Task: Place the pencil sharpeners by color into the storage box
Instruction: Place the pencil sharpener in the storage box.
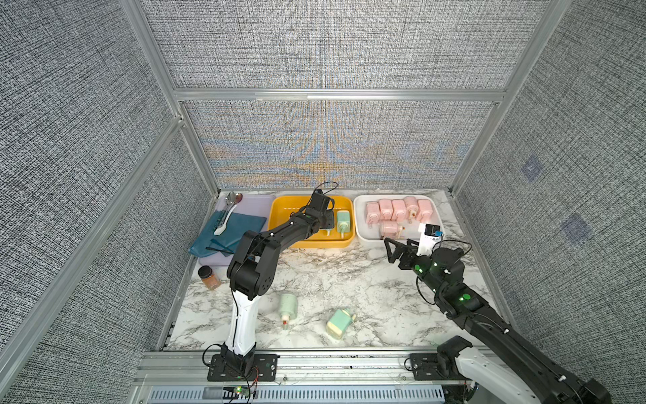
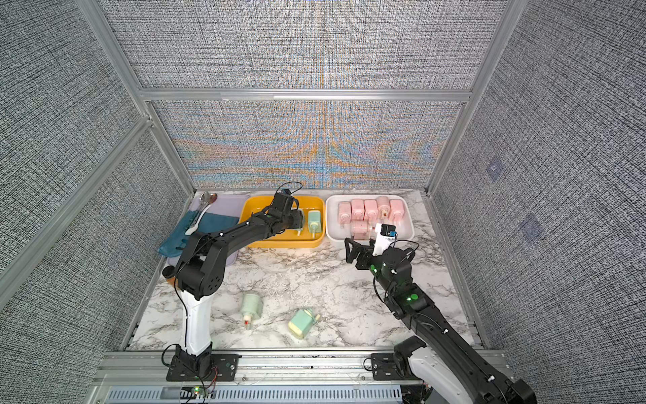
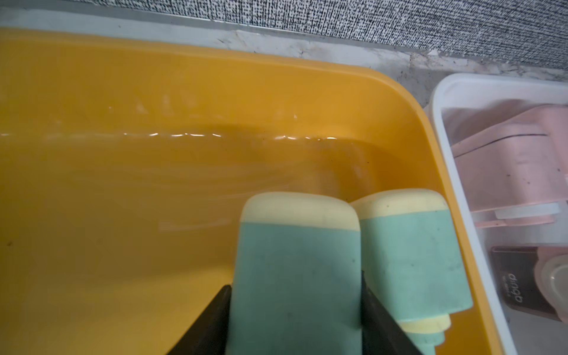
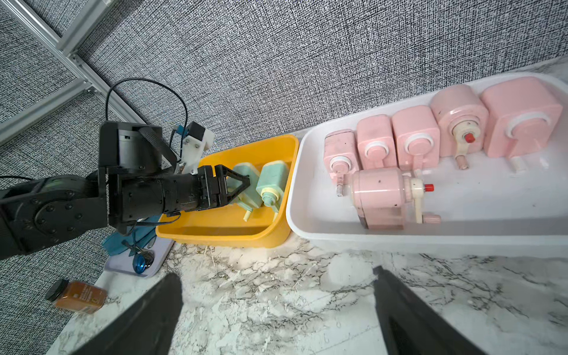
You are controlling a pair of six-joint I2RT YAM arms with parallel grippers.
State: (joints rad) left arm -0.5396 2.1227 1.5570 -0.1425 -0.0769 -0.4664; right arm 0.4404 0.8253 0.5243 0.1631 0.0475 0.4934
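Left tool [image 3: 295, 281]: clenched on a green sharpener [image 3: 296, 239], one black finger [image 3: 215, 322] on each side of its body. It reaches into the yellow box [image 1: 325, 243], which stands at the far edge of the bench [image 1: 349, 276], near the middle. Held item: inside the box, cream end toward the far wall; whether it rests on the box floor cannot be told.
Second green sharpener [image 3: 412, 255]: lying in the same box, just beside the held one, on the side nearest the white box [image 4: 399, 242].
Pink sharpeners [image 1: 398, 209], six: all in the white box at the far right corner of the bench, five in a row along its far wall.
Lone pink sharpener [image 1: 390, 227]: on its side in front of that row.
Loose green sharpener [image 1: 289, 307]: on the bench near its front edge.
Other loose green sharpener [image 1: 338, 323]: near the same edge, apart from the first.
Right tool [image 1: 388, 251]: released, jaws spread wide, nothing between them, above the bench just in front of the white box.
Spice jar [image 1: 209, 277]: brown, black lid, at the left edge of the bench.
Lavender tray [image 1: 255, 204]: far left corner, carrying a blue cloth [image 1: 241, 224] and spoons [image 1: 229, 206]
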